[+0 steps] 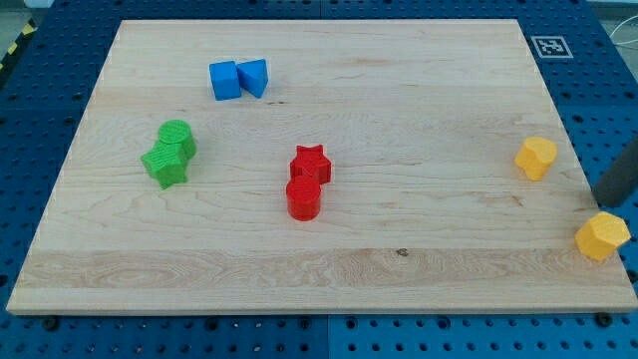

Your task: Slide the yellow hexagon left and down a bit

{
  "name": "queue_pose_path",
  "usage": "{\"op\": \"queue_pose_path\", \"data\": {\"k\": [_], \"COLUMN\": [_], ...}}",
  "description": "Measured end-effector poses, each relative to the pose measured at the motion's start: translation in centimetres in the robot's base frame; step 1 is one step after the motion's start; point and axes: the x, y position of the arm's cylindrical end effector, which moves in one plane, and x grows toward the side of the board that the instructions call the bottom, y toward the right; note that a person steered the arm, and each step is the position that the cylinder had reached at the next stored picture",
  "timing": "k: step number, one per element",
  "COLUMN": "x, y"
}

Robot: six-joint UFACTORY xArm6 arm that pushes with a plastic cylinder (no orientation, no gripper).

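Progress looks close to nil: the yellow hexagon point(602, 235) sits at the desk's point(399, 100) right edge near the view's bottom right corner, with a long stretch of bare wood to its left, and nothing shows it pushed yet. I take this flat-sided block for the hexagon, though its outline is small and I cannot be sure. The other yellow block point(536, 158), lumpier in shape, stands apart from it, further up and to the left. I carry no claw that could be wide or narrow, only a dark rod, and my tip point(597, 205) stands just above the hexagon's upper edge, very near it; whether it touches I cannot tell. To send the block left and down, I judge my tip would be better placed on its upper right side, so the whole push appears still to be made. Well away on the view's left are a blue cube point(225, 80) touching a blue wedge point(253, 76), a green cylinder point(177, 138) against a green star point(165, 165), and a red star point(310, 163) against a red cylinder point(303, 198).
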Motion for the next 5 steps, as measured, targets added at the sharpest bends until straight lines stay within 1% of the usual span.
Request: {"op": "queue_pose_path", "data": {"k": [1,2,4,5], "x": [2.6,4.1,4.1,4.1], "y": [1.9,1.2,-3.5,-3.9]}}
